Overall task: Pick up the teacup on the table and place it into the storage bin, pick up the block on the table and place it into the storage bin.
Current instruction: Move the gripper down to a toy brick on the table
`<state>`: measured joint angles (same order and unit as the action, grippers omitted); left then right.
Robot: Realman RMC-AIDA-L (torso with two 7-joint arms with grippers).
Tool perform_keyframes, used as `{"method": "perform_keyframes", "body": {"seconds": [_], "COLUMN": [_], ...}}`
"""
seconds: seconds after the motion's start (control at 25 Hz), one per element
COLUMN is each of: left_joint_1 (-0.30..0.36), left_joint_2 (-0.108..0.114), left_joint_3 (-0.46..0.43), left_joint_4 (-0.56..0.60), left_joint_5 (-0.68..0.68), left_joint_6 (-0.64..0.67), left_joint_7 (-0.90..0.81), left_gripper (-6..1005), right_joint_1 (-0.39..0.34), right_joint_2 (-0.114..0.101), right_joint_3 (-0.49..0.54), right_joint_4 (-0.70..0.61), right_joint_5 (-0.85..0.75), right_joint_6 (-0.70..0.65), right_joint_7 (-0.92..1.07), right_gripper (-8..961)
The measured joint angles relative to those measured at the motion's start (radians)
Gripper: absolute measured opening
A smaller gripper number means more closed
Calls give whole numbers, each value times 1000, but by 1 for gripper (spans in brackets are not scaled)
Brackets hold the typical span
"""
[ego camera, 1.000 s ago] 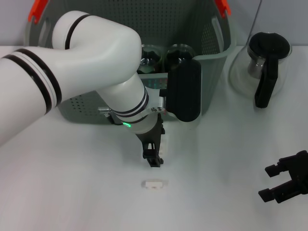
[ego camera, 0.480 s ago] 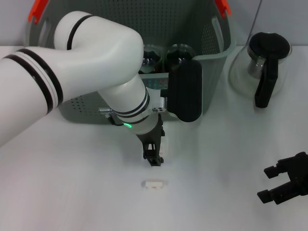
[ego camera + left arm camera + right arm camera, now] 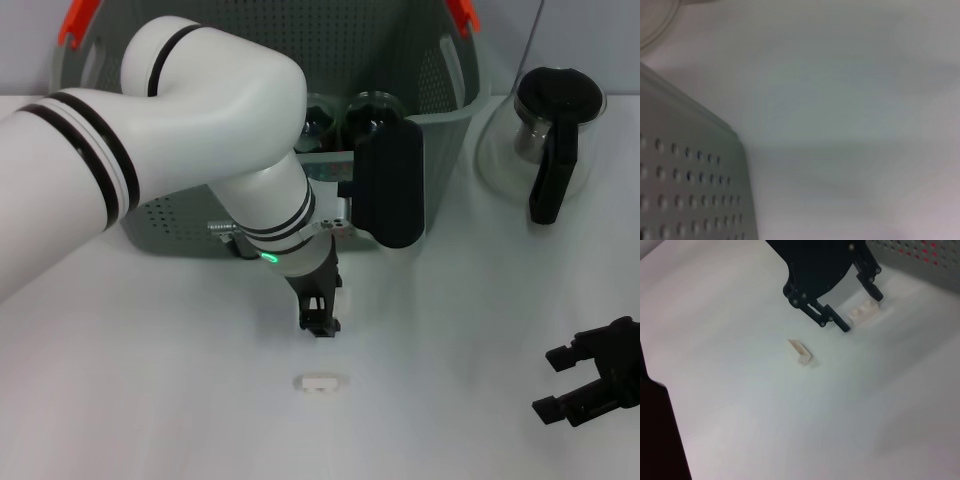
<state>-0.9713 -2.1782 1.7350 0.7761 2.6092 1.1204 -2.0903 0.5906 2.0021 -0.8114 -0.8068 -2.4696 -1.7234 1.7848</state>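
The left claw (image 3: 320, 322) is down, part open, at a small white block (image 3: 863, 313) on the worktop (image 3: 150, 380); it should squeeze gently.

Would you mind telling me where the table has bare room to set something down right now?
Bare table lies on the robot's left, below the storage bin, and between the left gripper and the right gripper. Room is taken up by the two small blocks by the left gripper, and by the glass pot.
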Motion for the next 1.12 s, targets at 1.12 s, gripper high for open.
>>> {"method": "perform_keyframes", "body": {"seconds": [1.12], "left_joint_1": [-52], "left_joint_2": [0], "left_joint_3": [37], "left_joint_4": [-55], "left_joint_5": [-9], "left_joint_6": [-6], "left_joint_7": [-109], "left_gripper": [536], "right_joint_1": [3], "right_joint_2": [6], "right_joint_3": [0], "right_joint_4": [11], "right_joint_5": [-11], "right_joint_6": [15], "right_joint_7": [-14], "right_gripper": [945]}}
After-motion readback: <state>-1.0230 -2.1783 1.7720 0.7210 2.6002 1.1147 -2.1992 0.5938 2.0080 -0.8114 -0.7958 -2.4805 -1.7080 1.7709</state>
